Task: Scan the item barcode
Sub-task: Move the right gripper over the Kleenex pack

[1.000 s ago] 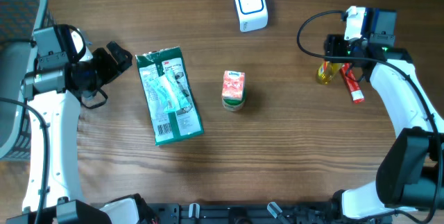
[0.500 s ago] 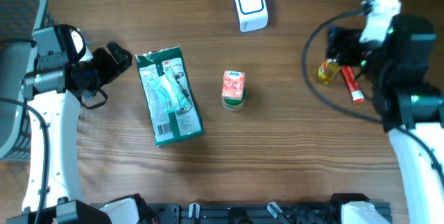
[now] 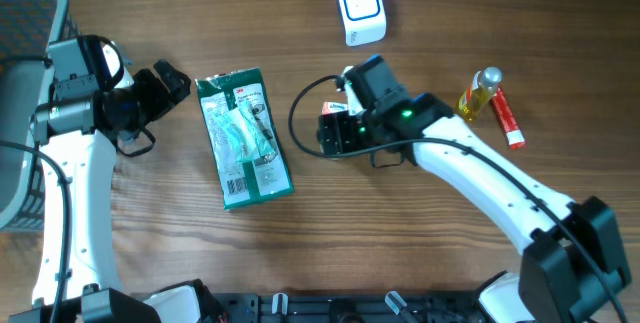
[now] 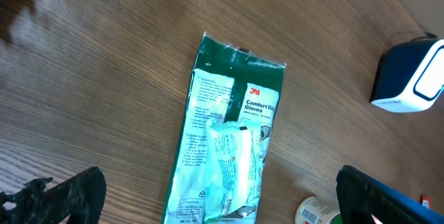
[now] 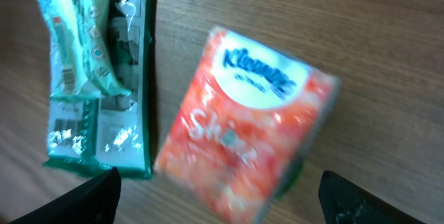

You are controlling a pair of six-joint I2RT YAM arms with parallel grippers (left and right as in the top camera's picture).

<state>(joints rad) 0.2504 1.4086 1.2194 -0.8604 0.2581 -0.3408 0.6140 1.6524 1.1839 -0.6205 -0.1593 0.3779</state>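
Observation:
An orange-red Kleenex tissue pack (image 5: 250, 148) fills the right wrist view, blurred, between and beyond the wide-apart fingers of my open right gripper (image 5: 225, 203). From overhead, the right gripper (image 3: 336, 135) hangs over the pack (image 3: 332, 110) and hides most of it. The white barcode scanner (image 3: 361, 8) stands at the back centre. My left gripper (image 3: 168, 85) is open at the far left, holding nothing. In its wrist view the left gripper (image 4: 222, 200) looks down on a green 3M glove packet (image 4: 229, 141).
The green glove packet (image 3: 244, 138) lies left of centre, close to the tissue pack. A yellow bottle (image 3: 480, 93) and a red tube (image 3: 508, 119) lie at the right. A small round white container (image 4: 318, 212) with a barcode shows in the left wrist view.
The right arm swung from the yellow bottle at the far right to the middle, above the tissue pack, and its jaws spread wider. The left arm stayed still.

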